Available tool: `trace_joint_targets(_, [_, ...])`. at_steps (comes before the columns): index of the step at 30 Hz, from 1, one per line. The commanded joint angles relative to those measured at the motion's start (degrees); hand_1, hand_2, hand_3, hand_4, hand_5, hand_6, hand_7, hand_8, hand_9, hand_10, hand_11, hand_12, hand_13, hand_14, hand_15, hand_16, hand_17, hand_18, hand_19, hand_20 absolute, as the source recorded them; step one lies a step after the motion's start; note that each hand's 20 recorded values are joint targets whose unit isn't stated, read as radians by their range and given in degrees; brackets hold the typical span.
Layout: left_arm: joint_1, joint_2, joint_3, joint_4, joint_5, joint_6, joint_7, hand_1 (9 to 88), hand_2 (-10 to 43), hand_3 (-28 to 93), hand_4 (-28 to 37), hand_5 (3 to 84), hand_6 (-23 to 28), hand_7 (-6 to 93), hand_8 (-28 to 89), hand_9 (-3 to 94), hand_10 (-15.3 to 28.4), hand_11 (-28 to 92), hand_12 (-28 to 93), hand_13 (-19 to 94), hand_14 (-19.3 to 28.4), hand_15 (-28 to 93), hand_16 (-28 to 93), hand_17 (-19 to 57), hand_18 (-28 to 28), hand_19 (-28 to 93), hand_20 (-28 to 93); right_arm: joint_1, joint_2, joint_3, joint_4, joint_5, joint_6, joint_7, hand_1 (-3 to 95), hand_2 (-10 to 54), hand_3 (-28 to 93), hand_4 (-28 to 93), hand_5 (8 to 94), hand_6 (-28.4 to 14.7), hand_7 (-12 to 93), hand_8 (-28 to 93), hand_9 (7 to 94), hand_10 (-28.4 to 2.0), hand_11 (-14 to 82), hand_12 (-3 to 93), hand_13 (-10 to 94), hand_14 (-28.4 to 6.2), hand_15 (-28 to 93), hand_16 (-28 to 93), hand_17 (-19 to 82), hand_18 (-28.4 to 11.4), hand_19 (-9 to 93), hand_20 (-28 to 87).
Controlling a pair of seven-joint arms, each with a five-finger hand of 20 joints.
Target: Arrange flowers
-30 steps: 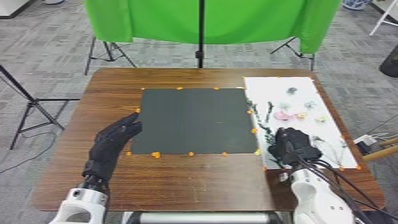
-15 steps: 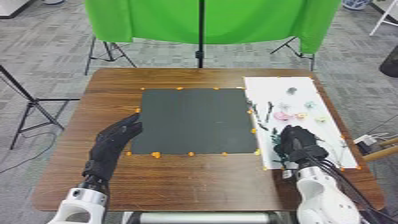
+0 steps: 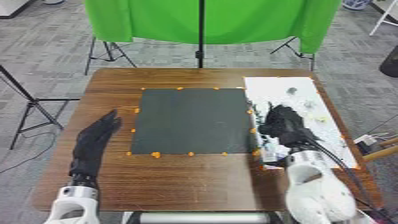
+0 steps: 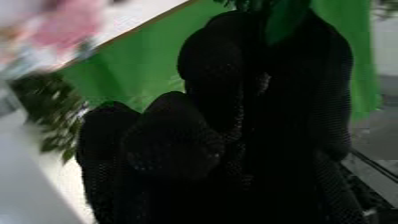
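Observation:
In the head view, my right hand (image 3: 286, 126) is over the white sheet (image 3: 274, 86), near its left edge. The right wrist view shows my right hand (image 4: 302, 85) with its fingers bent and a dark green leafy sprig (image 4: 250, 5) pinched at the fingertips. A pink flower (image 4: 69, 26) and another leafy sprig (image 4: 55, 112) appear beside the hand there, blurred. Small pale flowers (image 3: 309, 104) lie on the sheet, partly covered by the hand. Left of the dark mat (image 3: 191, 120), my left hand (image 3: 94, 134) is open, fingers straight.
Orange markers (image 3: 155, 155) line the mat's edges on the brown table (image 3: 191, 185). Past the table's far edge stand a green cloth (image 3: 240, 22) and a black stand (image 3: 200, 54).
My right hand has moved farther up the sheet and a little left, covering the pink flower in the head view. My left hand has shifted left, away from the mat.

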Motion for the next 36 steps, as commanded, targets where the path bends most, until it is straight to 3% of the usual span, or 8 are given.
trace_joint_targets(1, [-1.48,1.16,-0.82,3.63,-1.01,1.1,0.79,16.3,3.1,65,-28.1,43.9,2.9,6.2,-6,41.5,12.4,12,12,29,12.4,7,2,4.3,10.0,1,17,16.63,-9.9,-12.26,6.74,5.81,-4.95,-1.55,85.9,-9.5,-28,71,78.0,-2.4,40,22,86.0,-12.1,38.5,42.3,93,-1.5,62,32,73,-6.4,93,47])
trace_joint_targets(4, [-2.22,1.25,-0.11,4.2,-0.96,0.94,0.85,15.6,3.2,65,-28.2,43.9,3.1,6.1,-6,41.6,12.6,13,12,29,12.4,7,2,4.3,9.8,1,17,19.61,-12.72,-15.38,9.8,6.46,-5.61,-1.44,86.5,-9.5,-28,70,78.0,-2.4,40,22,85.9,-12.1,38.4,42.3,92,-1.7,62,32,73,-6.5,93,47])
trace_joint_targets(14, [-2.07,1.38,0.94,4.14,-0.88,1.25,0.8,15.8,3.5,64,-28.3,44.2,4.5,4.5,-5,41.5,13.3,13,12,29,13.4,8,2,4.4,9.9,1,16,24.15,-19.8,-22.55,18.5,7.24,-7.77,-0.5,89.7,-9.5,-28,68,77.7,-3.0,39,22,84.6,-13.1,39.4,42.6,91,-3.1,64,31,73,-7.2,93,50])
trace_joint_targets(20, [-3.45,1.9,2.29,4.81,-0.76,0.76,0.41,16.1,4.2,63,-28.3,44.9,6.1,2.7,-4,41.2,15.0,14,12,29,14.6,7,2,4.3,10.1,1,17,24.89,-21.33,-24.99,21.77,9.21,-7.01,0.52,87.0,-9.5,-11,54,76.4,-3.6,40,22,82.9,-13.8,41.7,40.9,90,-4.0,66,31,73,-7.6,93,51])
trace_joint_targets(23, [-4.08,1.77,2.99,5.23,-0.76,0.21,0.35,16.2,4.5,63,-28.3,45.0,6.9,2.1,-4,41.0,16.6,14,13,29,15.3,7,2,4.3,10.2,1,17,24.9,-22.23,-25.62,22.93,11.55,-5.88,1.2,82.3,-9.5,10,35,75.5,-4.3,40,22,80.9,-14.7,42.9,39.8,88,-4.8,67,30,72,-7.9,93,53])
trace_joint_targets(28, [-4.67,1.7,4.09,5.54,-0.56,-0.56,-0.01,16.4,4.9,63,-28.2,44.8,8.3,1.8,-3,40.6,18.9,14,13,29,17.0,7,3,4.3,10.5,1,17,25.41,-22.84,-27.05,24.81,13.64,-3.2,1.98,87.0,-9.5,11,28,73.1,-4.7,39,21,78.5,-14.9,41.0,39.4,85,-6.2,68,30,68,-8.3,93,53])
trace_joint_targets(36, [-4.42,1.43,4.37,5.5,-0.44,-1.36,-0.68,17.0,5.1,61,-26.9,44.7,9.9,1.8,-3,40.2,20.9,13,13,28,18.5,8,3,4.2,10.8,1,17,26.0,-23.37,-27.02,27.06,13.82,-0.48,1.07,91.4,-9.5,6,21,73.3,-5.0,34,21,79.3,-14.5,31.6,42.2,83,-7.3,67,29,66,-8.1,93,49])
